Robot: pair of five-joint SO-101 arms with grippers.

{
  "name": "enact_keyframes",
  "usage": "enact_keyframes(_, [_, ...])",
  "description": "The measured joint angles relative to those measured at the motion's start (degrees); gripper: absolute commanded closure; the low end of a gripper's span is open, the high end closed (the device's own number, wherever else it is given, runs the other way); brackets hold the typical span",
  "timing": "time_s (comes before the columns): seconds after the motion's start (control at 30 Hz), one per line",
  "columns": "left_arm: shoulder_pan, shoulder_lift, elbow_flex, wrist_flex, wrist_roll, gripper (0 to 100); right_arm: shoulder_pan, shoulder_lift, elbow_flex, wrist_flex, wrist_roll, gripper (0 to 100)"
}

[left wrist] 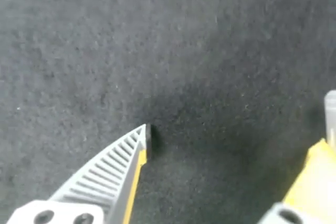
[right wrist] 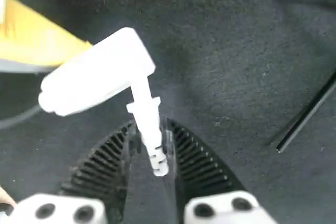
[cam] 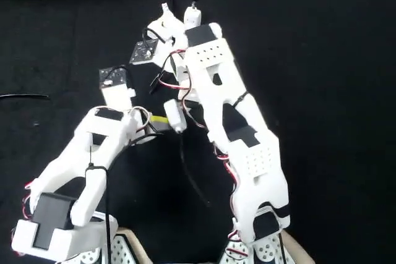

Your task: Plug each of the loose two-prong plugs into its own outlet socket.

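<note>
In the right wrist view, a white plug [right wrist: 100, 80] is seen with a blocky, round-cornered body set at an angle to a thin, ribbed neck, so that an L shape is formed. The neck is pinched between the black ribbed fingers [right wrist: 202, 163] of the right gripper [right wrist: 152, 129], which are drawn in to the neck's width. The body stands clear beyond the fingertips. A yellow finger [right wrist: 37, 38] of the other arm is seen just beside the plug's body; whether the two touch cannot be told. A thin black cable [right wrist: 307, 114] lies apart on the dark felt table [right wrist: 252, 51].

In the left wrist view, the left gripper [left wrist: 236, 140] is spread wide and nothing is held. A grey ribbed finger [left wrist: 118, 169] edged in yellow is on one side and a yellow one on the other, with bare felt between them.

In the high view, the plug [cam: 175, 115] is found near the middle of the table, between the left arm [cam: 93, 146] and the right arm [cam: 241, 128], close against the right arm's edge and just beside a yellow strip at the left arm's end
</note>
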Motion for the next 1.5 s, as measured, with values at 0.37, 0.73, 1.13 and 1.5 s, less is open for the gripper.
enact_keyframes(0.37, [-1.2,-0.9,-0.1,-0.9,-0.1,55,4.6,-5.5,12.7,0.0,5.6,98.5])
enact_keyframes(0.73, [-1.2,-0.9,-0.1,-1.0,-0.1,55,3.4,-19.3,32.6,-5.8,6.2,98.5])
enact_keyframes(1.13, [-1.2,-0.9,-0.1,-1.0,-0.1,55,0.6,-21.9,33.0,-10.1,1.3,98.5])
enact_keyframes(1.5, [-1.6,-0.9,-0.1,-1.0,-0.2,55,-3.0,-23.3,33.1,-13.2,-2.5,98.5])
